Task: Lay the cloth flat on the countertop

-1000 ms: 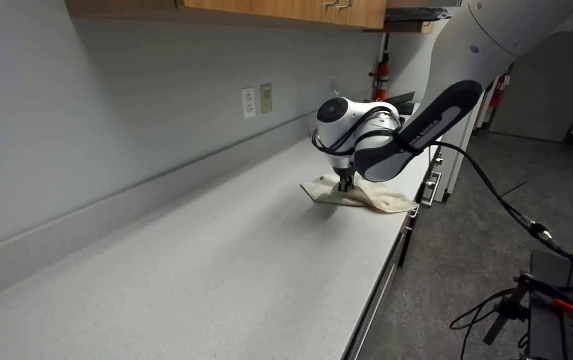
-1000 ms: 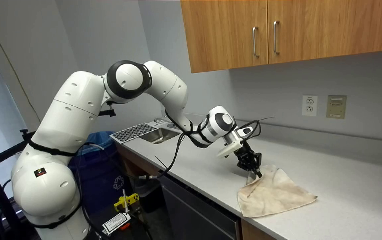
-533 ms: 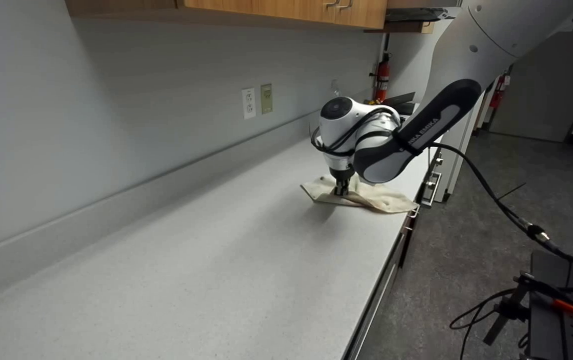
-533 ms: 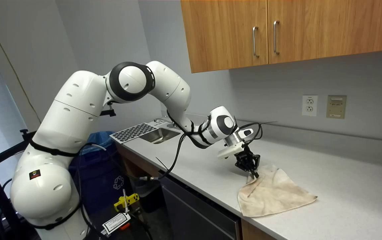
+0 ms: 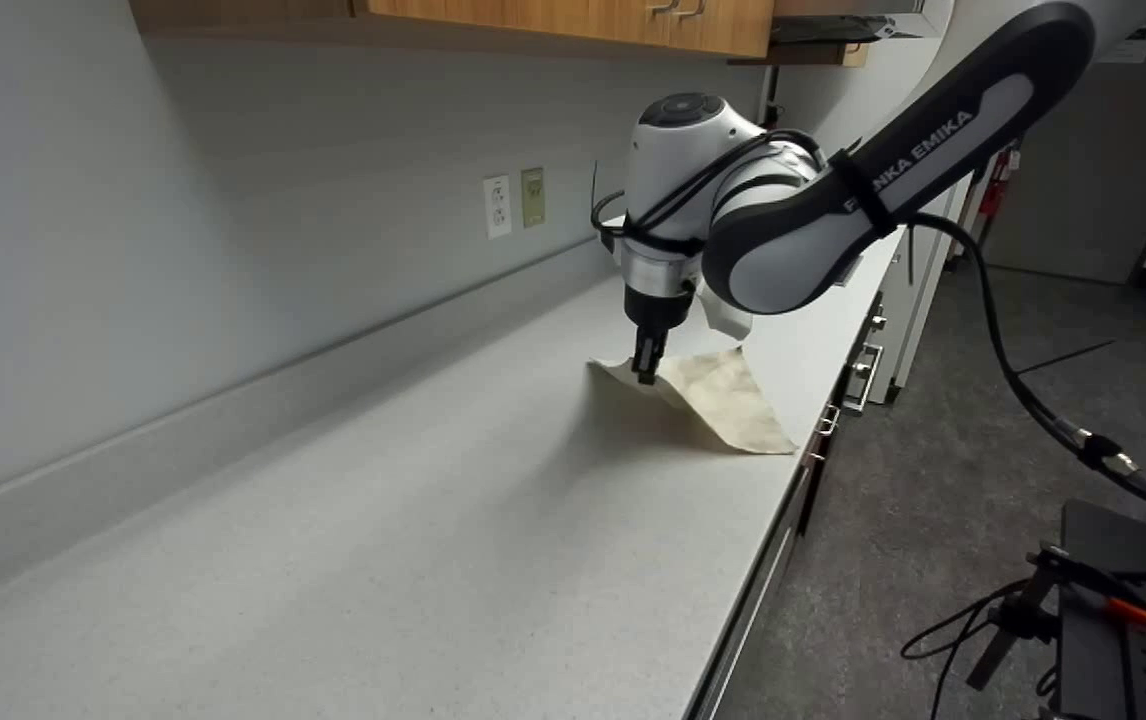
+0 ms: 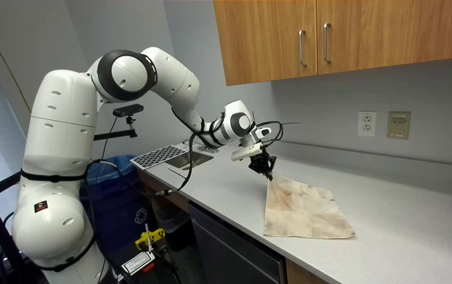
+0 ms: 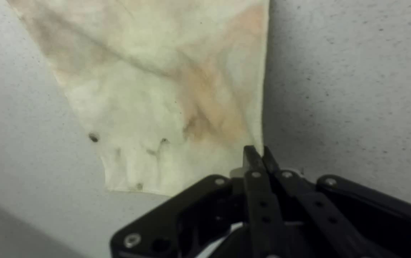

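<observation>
The cloth [image 6: 309, 213], cream with tan and brownish stains, lies largely spread on the pale countertop [image 6: 399, 236]. One corner is raised off the surface, and my gripper [image 6: 270, 177] has its jaws shut on it. In the wrist view the cloth [image 7: 130, 100] runs up from the gripper [image 7: 261, 152], its right edge pinched between the black fingertips. Seen in an exterior view, the cloth [image 5: 733, 400] slopes up in a tent shape toward the gripper [image 5: 645, 375], with shadow on the countertop [image 5: 433, 560] beneath. Part of its underside is hidden.
A wall with outlets [image 6: 367, 123] backs the counter, and wooden cabinets [image 6: 348, 35] hang above. A sink [image 6: 189, 159] with a patterned rack [image 6: 157, 157] is at the counter's end. The dark front edge drops to the floor [image 5: 883, 500].
My gripper has lifted and shifted toward the sink side, drawing the cloth's corner up with it. The cloth, folded over near the fingers before, has opened out and slid along.
</observation>
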You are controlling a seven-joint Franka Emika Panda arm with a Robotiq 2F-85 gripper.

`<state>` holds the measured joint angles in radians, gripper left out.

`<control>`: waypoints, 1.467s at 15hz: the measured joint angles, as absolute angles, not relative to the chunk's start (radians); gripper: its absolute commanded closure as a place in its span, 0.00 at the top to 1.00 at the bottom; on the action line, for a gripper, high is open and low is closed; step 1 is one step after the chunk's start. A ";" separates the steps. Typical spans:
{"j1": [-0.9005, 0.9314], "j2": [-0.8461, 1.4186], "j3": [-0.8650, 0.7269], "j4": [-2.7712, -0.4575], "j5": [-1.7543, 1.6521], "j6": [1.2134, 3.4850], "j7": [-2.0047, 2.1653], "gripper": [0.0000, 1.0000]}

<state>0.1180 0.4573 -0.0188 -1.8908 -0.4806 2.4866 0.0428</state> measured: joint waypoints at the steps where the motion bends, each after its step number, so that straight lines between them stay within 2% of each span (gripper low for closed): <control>1: 0.117 0.437 -0.006 -1.902 -0.454 2.472 0.025 0.00; 9: 0.069 0.478 0.032 -1.947 -0.204 2.379 -0.111 0.00; 10: 0.064 0.493 0.035 -1.946 -0.186 2.374 -0.119 0.27; 11: 0.061 0.506 0.037 -1.945 -0.175 2.373 -0.121 0.28; 20: 0.060 0.537 0.048 -1.909 -0.165 2.316 -0.122 0.95; 21: 0.060 0.534 0.048 -1.900 -0.165 2.291 -0.122 1.00; 22: 0.060 0.528 0.048 -1.890 -0.165 2.264 -0.123 1.00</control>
<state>0.0599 0.5283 0.0477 -1.8902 -0.1655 2.2635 -0.1233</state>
